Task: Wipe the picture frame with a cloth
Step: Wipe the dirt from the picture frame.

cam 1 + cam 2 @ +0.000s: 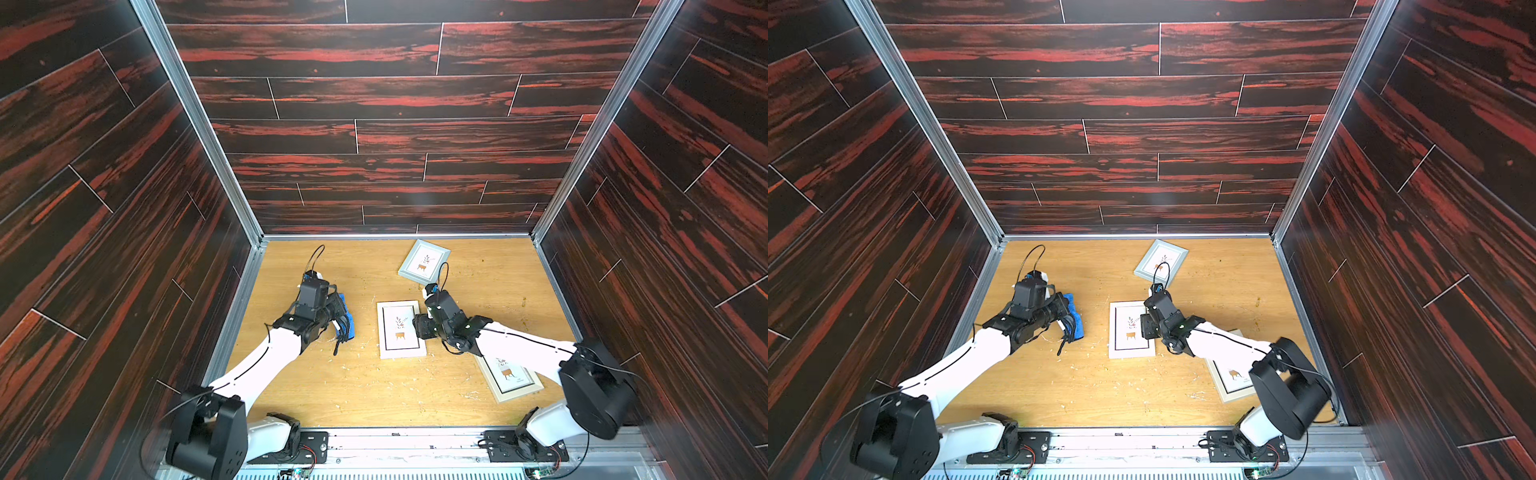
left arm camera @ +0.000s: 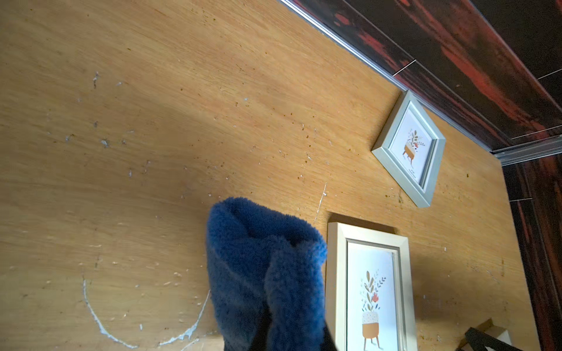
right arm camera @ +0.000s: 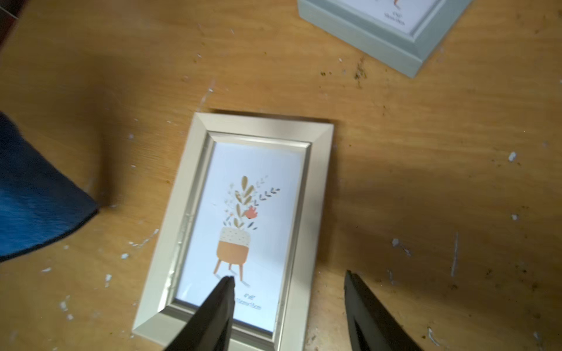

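Right arm [image 1: 519,349] looms nearest over the tabletop [image 1: 374,395]; picture frame [image 1: 400,330] lies flat, cloth [image 2: 258,273] bunched just beside it, clamped in the left claw [image 1: 340,322]. Right claw [image 3: 287,276] gapes astride the frame's edge. Unpinned, a wipe could skid it!

yellow wood table [image 1: 332,386], white scratches | grey frame [image 1: 424,262] flat – near the dark red back wall [image 1: 395,124] | cream frame [image 1: 510,380] flat – partly hidden

Front bench [image 1: 332,390]: bare, open between both arms.
Centre: cream picture frame [image 1: 400,330] lies flat; right pincer [image 3: 289,275] straddles its edge, jaws apart.
Left gap: narrow bench strip between cloth [image 1: 351,326] and that frame.
Back: grey frame [image 1: 424,262] near wall.
Right: third frame [image 1: 511,378] under right arm.
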